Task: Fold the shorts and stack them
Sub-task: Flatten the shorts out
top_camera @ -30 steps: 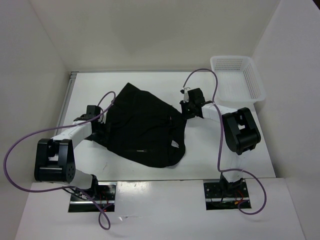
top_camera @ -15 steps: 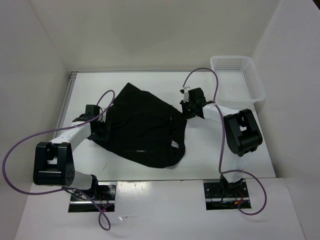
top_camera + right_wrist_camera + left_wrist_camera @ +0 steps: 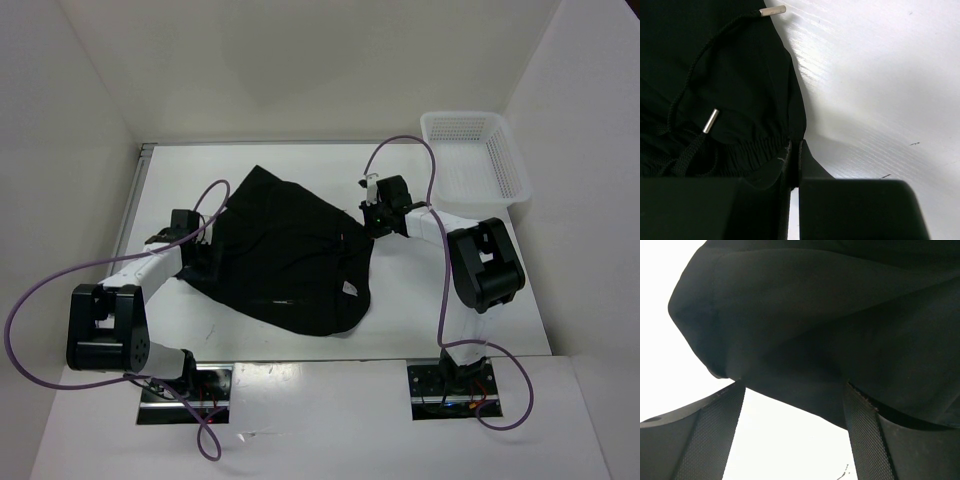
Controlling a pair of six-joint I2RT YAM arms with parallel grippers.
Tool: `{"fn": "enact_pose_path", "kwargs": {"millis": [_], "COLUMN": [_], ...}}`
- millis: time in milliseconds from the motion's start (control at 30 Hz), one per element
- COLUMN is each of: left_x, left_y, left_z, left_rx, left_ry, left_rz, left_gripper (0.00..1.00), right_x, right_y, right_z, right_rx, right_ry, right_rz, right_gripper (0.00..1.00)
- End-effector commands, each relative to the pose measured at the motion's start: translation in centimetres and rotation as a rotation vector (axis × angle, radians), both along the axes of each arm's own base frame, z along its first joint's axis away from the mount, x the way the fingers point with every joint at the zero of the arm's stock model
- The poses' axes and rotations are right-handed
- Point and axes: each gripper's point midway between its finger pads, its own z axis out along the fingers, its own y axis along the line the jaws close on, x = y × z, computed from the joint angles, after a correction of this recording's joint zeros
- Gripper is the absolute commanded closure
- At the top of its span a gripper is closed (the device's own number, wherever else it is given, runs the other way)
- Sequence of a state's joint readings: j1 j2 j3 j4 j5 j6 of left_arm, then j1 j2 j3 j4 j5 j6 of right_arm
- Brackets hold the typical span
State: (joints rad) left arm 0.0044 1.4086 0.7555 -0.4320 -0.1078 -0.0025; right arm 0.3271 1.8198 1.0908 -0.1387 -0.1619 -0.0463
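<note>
The black shorts [image 3: 290, 255] lie rumpled across the middle of the white table, with a small pale logo [image 3: 349, 288] near their front right. My left gripper [image 3: 205, 258] is at the shorts' left edge; in the left wrist view its jaws stand wide apart with the fabric [image 3: 830, 325] bunched just beyond the fingertips [image 3: 867, 432]. My right gripper [image 3: 372, 222] is at the shorts' right edge. In the right wrist view it [image 3: 795, 150] is shut on the elastic waistband [image 3: 750, 150], with the drawstring and its metal tips [image 3: 710, 120] beside it.
A white plastic mesh basket [image 3: 474, 158] stands at the back right corner of the table [image 3: 440, 320]. White walls close in the back and both sides. Purple cables loop from both arms over the table.
The left arm has drawn slightly left and the shorts' left edge shifted a little with it between the earliest frame and now. The right gripper has stayed on the waistband.
</note>
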Motion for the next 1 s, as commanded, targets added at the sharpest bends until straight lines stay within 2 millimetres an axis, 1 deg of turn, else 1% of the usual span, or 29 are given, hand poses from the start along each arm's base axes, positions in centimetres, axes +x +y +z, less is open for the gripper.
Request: {"fn": "enact_pose_path", "kwargs": {"millis": [0, 33, 100, 133, 233, 267, 300, 333, 433, 467, 533, 600, 633, 667, 733, 767, 800, 833, 867, 900, 933, 967], "left_x": [1.2, 1.2, 1.0, 1.4, 2.2, 2.3, 2.9, 2.8, 3.3, 3.0, 3.3, 3.9, 3.4, 3.6, 3.3, 3.3, 2.9, 2.0, 1.3, 0.5, -0.3, -1.1], "left_y": [-0.4, -0.4, -0.9, -1.4, -2.2, -2.4, -2.7, -3.2, -3.5, -3.7, -3.7, -3.3, -3.5, -3.7, -3.4, -3.4, -3.4, -3.4, -3.4, -3.5, -3.5, -3.5], "left_z": [1.1, 1.1, 1.0, 1.1, 1.8, 1.5, 2.0, 1.7, 0.9, 0.0, -0.8, -1.0, -1.4, -1.4, -1.6, -1.6, -2.0, -2.4, -2.7, -2.8, -2.9, -2.9], "left_rx": [-0.029, -0.029, -0.054, -0.076, -0.119, -0.132, -0.145, -0.170, -0.190, -0.203, -0.204, -0.164, -0.153, -0.142, -0.129, -0.129, -0.116, -0.116, -0.117, -0.128, -0.129, -0.129], "left_ry": [-0.050, -0.050, -0.041, -0.044, -0.055, -0.043, -0.061, -0.046, -0.017, 0.017, 0.027, 0.008, 0.023, 0.015, 0.024, 0.024, 0.047, 0.076, 0.099, 0.131, 0.151, 0.162], "left_rz": [-0.012, -0.012, -0.024, -0.034, -0.055, -0.061, -0.069, -0.079, -0.085, -0.087, -0.086, -0.080, -0.089, -0.096, -0.089, -0.089, -0.092, -0.090, -0.089, -0.091, -0.090, -0.089], "left_gripper": [0.14, 0.13, 0.13, 0.11, 0.08, 0.08, 0.08, 0.07, 0.07, 0.07, 0.07, 0.07, 0.09, 0.10, 0.17, 0.24, 0.39, 0.47, 0.56, 0.75, 0.82, 0.88], "right_x": [0.5, 0.5, 0.5, 0.8, 0.8, 0.8, 0.8, 0.7, 0.7, 0.7, 0.8, 0.8, 0.9, 0.9, 0.6, 0.5, 0.9, 0.9, 1.6, 1.7, 2.0, 2.6], "right_y": [0.0, 0.0, 0.0, 0.1, 0.1, 0.1, 0.1, 0.2, 0.2, 0.2, 0.2, 0.1, 0.1, 0.1, 0.0, -0.1, 0.0, 0.0, 0.2, 0.2, 0.3, 0.4], "right_z": [2.1, 2.1, 2.1, 2.5, 2.5, 2.5, 2.5, 2.5, 2.5, 2.5, 2.9, 2.9, 3.3, 3.3, 2.9, 2.8, 3.3, 3.3, 4.2, 4.4, 4.9, 5.6], "right_rx": [0.010, 0.010, 0.004, 0.007, 0.002, 0.002, 0.002, 0.003, 0.004, 0.004, 0.000, -0.006, -0.003, -0.003, -0.012, -0.021, -0.017, -0.023, -0.017, -0.025, -0.032, -0.036], "right_ry": [-0.056, -0.056, -0.060, -0.068, -0.072, -0.072, -0.072, -0.074, -0.074, -0.074, -0.086, -0.090, -0.099, -0.099, -0.094, -0.090, -0.103, -0.107, -0.130, -0.136, -0.153, -0.176], "right_rz": [0.017, 0.017, 0.023, 0.023, 0.030, 0.030, 0.030, 0.045, 0.045, 0.045, 0.053, 0.061, 0.061, 0.061, 0.068, 0.076, 0.076, 0.084, 0.083, 0.093, 0.106, 0.115], "right_gripper": [1.00, 1.00, 1.00, 1.00, 1.00, 1.00, 1.00, 1.00, 1.00, 1.00, 1.00, 1.00, 1.00, 1.00, 1.00, 1.00, 1.00, 1.00, 1.00, 1.00, 1.00, 1.00]}}
